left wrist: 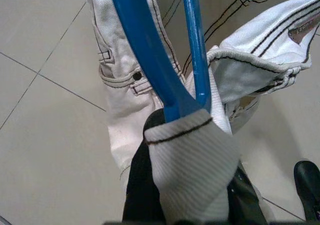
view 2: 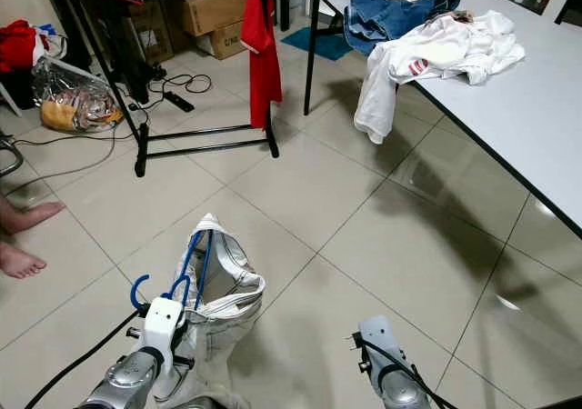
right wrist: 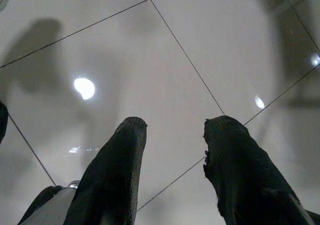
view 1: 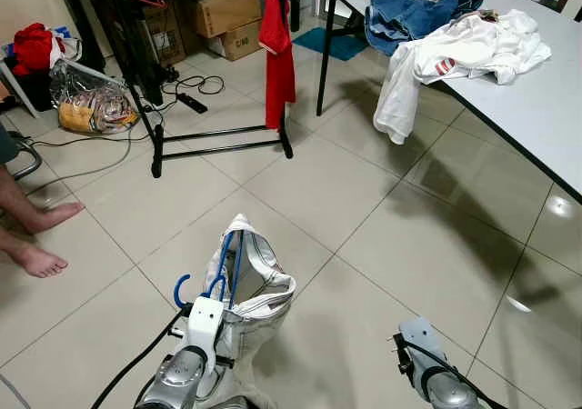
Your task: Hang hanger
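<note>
- Left end effector (left wrist: 187,130) clamped on blue hanger (view 1: 223,268) carrying white trousers (view 1: 259,286); right end effector (right wrist: 172,150) apart, idle.
- Clothes rack (view 1: 218,141) well apart across floor.
- Risk: trousers sliding off hanger en route, or snagging underfoot.

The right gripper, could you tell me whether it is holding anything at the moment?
No. In the right wrist view the right gripper has its two black fingers spread apart with only bare floor tiles between them.

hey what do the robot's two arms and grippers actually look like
Both arms are silver metal with rounded joints. The left arm carries a white block at its wrist and a black cable trailing off. The right arm has black wiring along it. The right gripper has two long, matte black, rounded fingers.
</note>
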You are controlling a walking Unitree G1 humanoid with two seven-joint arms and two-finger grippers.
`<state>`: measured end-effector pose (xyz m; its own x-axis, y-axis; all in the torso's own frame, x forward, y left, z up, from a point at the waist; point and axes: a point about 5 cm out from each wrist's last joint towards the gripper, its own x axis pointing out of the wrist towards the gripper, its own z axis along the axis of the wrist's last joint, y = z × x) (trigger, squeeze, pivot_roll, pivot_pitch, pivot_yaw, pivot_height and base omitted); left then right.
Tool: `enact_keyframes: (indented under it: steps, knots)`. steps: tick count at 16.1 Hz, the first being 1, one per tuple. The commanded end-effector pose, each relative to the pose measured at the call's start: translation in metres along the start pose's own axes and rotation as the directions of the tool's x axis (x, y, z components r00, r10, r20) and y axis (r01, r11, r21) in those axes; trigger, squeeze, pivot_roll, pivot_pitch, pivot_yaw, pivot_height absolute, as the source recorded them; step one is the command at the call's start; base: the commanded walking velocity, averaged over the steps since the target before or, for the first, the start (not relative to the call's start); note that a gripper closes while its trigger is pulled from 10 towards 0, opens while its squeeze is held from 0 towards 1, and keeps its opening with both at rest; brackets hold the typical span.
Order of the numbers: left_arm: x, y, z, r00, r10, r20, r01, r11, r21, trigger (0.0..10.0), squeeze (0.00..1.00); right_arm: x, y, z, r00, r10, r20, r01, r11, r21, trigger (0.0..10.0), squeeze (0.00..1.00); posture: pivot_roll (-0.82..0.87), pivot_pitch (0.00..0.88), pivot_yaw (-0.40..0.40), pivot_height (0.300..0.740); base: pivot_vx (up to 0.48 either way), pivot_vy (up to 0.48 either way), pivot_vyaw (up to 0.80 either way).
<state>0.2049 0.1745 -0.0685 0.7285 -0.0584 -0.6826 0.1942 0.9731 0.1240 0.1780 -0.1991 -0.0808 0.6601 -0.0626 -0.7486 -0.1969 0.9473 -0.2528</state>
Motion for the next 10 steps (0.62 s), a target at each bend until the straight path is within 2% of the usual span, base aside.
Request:
enact_keyframes:
  steps: [1,10]
  knots:
    - [-0.0008,0.0017,-0.0022,1.000,0.010,-0.007,-0.010,1.000,-0.006,10.0,0.00,0.0005,-0.0007,0.0014,1.000,-0.006,0.001,0.006,1.000,0.001,10.0,0.00,-0.02,0.000,0.039,0.740,0.000,0.000,0.00]
    - [-0.0012,0.0016,-0.0032,1.000,0.010,-0.009,-0.010,1.000,-0.008,10.0,0.00,0.0000,-0.0001,-0.0002,1.000,-0.005,-0.003,0.005,1.000,0.000,10.0,0.00,-0.01,0.000,0.038,0.740,0.000,0.000,0.00]
